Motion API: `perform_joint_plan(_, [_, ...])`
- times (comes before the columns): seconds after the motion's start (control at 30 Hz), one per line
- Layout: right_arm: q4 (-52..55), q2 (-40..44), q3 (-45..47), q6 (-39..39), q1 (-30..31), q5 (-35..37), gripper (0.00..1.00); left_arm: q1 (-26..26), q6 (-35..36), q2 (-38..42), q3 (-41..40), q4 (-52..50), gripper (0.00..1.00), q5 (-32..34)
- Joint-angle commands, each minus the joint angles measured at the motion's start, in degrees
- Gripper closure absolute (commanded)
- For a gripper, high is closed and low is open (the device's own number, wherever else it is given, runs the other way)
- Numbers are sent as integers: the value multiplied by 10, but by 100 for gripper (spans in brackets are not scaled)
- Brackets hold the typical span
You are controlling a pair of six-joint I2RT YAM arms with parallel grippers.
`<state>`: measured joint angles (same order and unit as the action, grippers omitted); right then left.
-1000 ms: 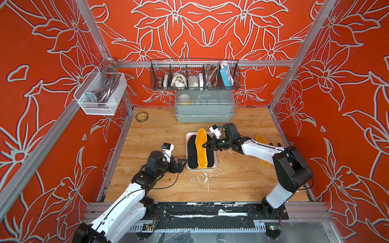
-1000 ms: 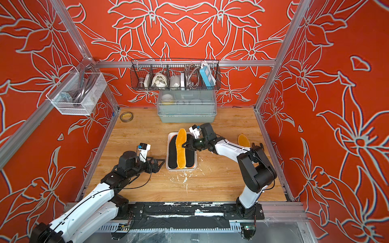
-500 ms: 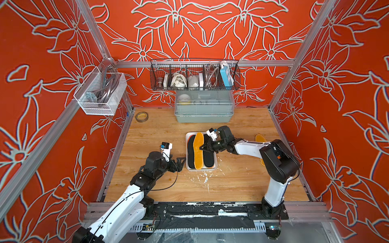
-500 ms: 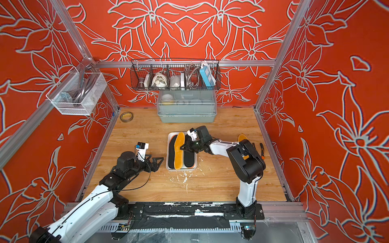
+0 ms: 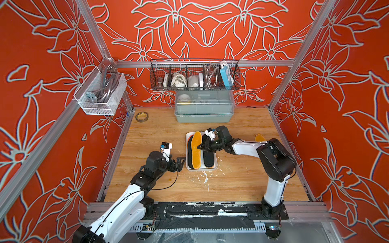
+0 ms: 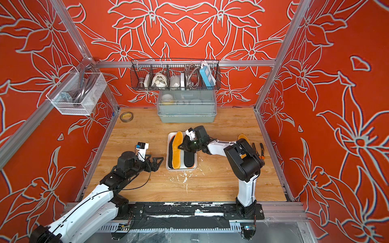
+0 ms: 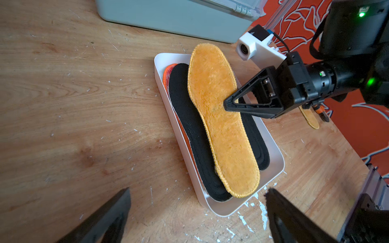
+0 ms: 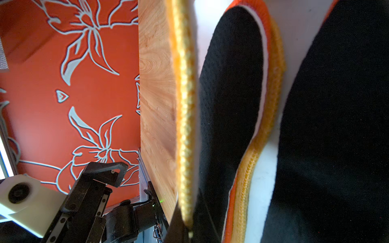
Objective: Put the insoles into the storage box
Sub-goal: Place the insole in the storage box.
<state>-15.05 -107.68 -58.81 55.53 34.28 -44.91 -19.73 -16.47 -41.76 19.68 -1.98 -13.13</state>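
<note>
Right gripper [image 5: 199, 147], arm stretched low over the storage box [image 5: 201, 169], pinches an amber insole [image 5: 196, 157] — it lies atop black insoles [image 5: 208, 156] inside; left gripper [image 5: 180, 163] gapes wide alongside.

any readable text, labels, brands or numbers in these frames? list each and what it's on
None is legible in any view.
The tape roll: yellow inner face, any print too small to read.
The blue power strip in the wire basket: any markings too small and blurred to read.
The amber insole, black insole and storage box: no print on the faces shown.
</note>
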Motion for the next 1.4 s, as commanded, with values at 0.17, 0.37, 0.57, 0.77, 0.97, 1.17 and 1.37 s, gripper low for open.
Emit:
perform_joint_plan(0.17, [-19,-28,-32,23,15,10,100,-2,3,2,-1,6,2,6])
perform_joint_plan(0.37, [-17,-42,-37,22,22,15,100,-3,2,-1,0,7,2,7])
perform_joint_plan(0.57, [-11,-54,-43,21,26,20,100,-2,1,-6,1,7,2,8])
perform_joint_plan(0.77, [1,-58,-51,16,30,27,98,-2,2,-9,1,8,2,7])
perform_joint_plan(0.97, [9,-60,-58,11,34,29,96,-2,1,-11,1,8,2,8])
perform_joint_plan(1.17, [47,-55,-65,-10,35,47,82,-2,1,-10,2,6,2,10])
perform_joint_plan(1.37, [114,-47,-90,-56,41,68,70,-2,2,-10,3,4,1,11])
